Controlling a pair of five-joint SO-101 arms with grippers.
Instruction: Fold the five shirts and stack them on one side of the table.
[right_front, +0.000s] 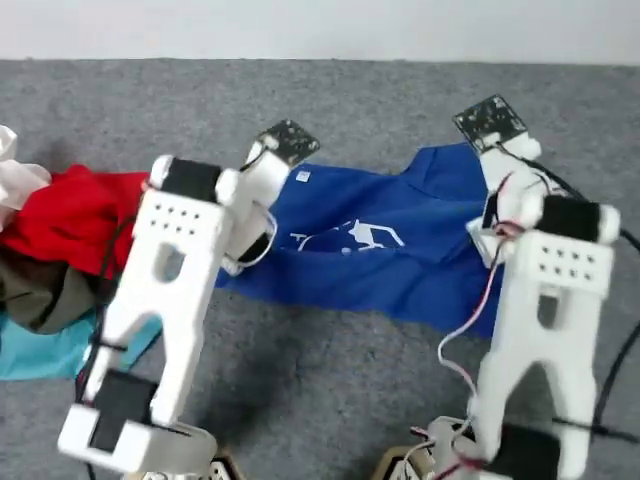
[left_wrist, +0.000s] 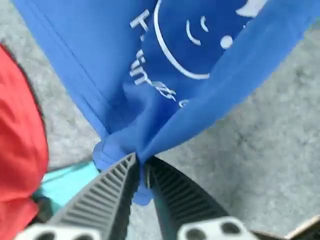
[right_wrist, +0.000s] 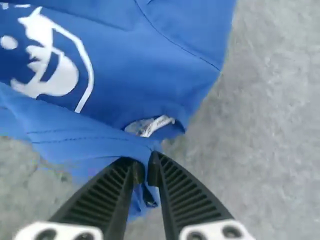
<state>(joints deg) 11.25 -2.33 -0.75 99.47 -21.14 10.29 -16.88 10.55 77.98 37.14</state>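
Observation:
A blue shirt (right_front: 370, 250) with a white print lies spread across the middle of the grey table, partly folded over itself. My left gripper (left_wrist: 141, 167) is shut on a bunched corner of the blue shirt (left_wrist: 165, 75) at its left end. My right gripper (right_wrist: 142, 172) is shut on the edge of the blue shirt (right_wrist: 130, 65) at its right end, next to a white label (right_wrist: 150, 125). In the high view both white arms stand over the shirt's two ends, the left arm (right_front: 180, 260) and the right arm (right_front: 545, 270).
A heap of other shirts sits at the table's left edge: a red one (right_front: 75, 220), a white one (right_front: 15, 175), a dark olive one (right_front: 40, 295) and a teal one (right_front: 50, 350). Grey carpet-like tabletop (right_front: 330, 380) lies in front of the blue shirt.

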